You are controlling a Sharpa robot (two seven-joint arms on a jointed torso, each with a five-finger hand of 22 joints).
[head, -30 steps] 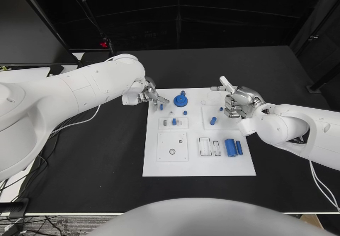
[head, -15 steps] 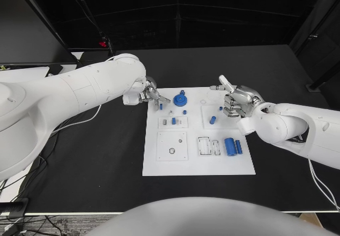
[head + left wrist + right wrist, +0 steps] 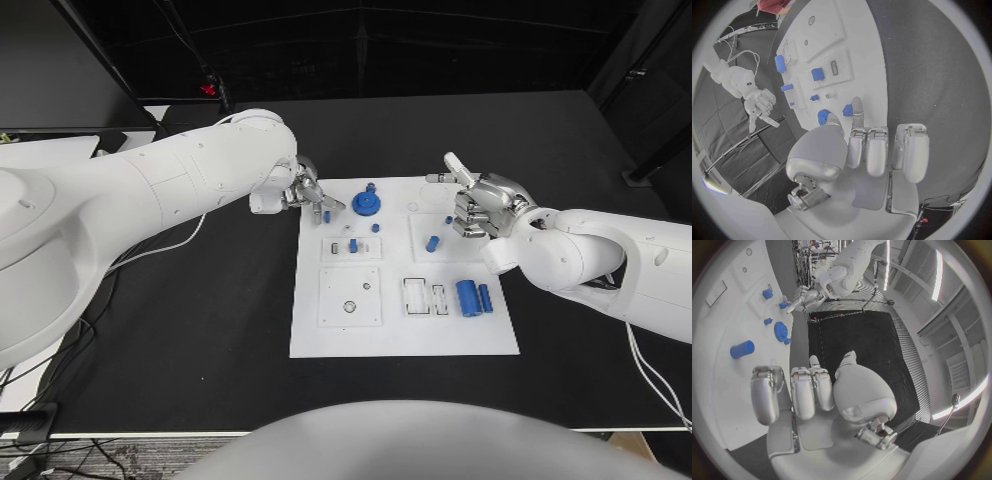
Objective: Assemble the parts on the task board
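My left hand (image 3: pixel 299 190) hangs at the far left corner of the white board (image 3: pixel 404 335), which lies in the middle of the black surface (image 3: pixel 216 330). Its fingers (image 3: pixel 869 150) are curled in side by side, one stretched out toward a small blue piece (image 3: pixel 327 215) at the board's left edge; whether that piece is pinched or merely touched, I cannot tell.

My right hand (image 3: pixel 483 207) hovers over the board's far right corner. Its fingers (image 3: pixel 804 392) are folded into the palm with nothing visible in them, one finger sticking up and away from the rest.

Between my hands, near the board's far edge, stands a blue round gear (image 3: pixel 368 204) with a small knob just behind it. A short blue peg (image 3: pixel 433 242) lies tilted on a raised square beside my right hand. Closer to me, on the right side, a fat blue cylinder (image 3: pixel 467 297) and a thinner one (image 3: pixel 486 298) lie side by side, next to two empty rectangular slots (image 3: pixel 426 297). A square plate (image 3: pixel 352 297) with small holes sits left of them.
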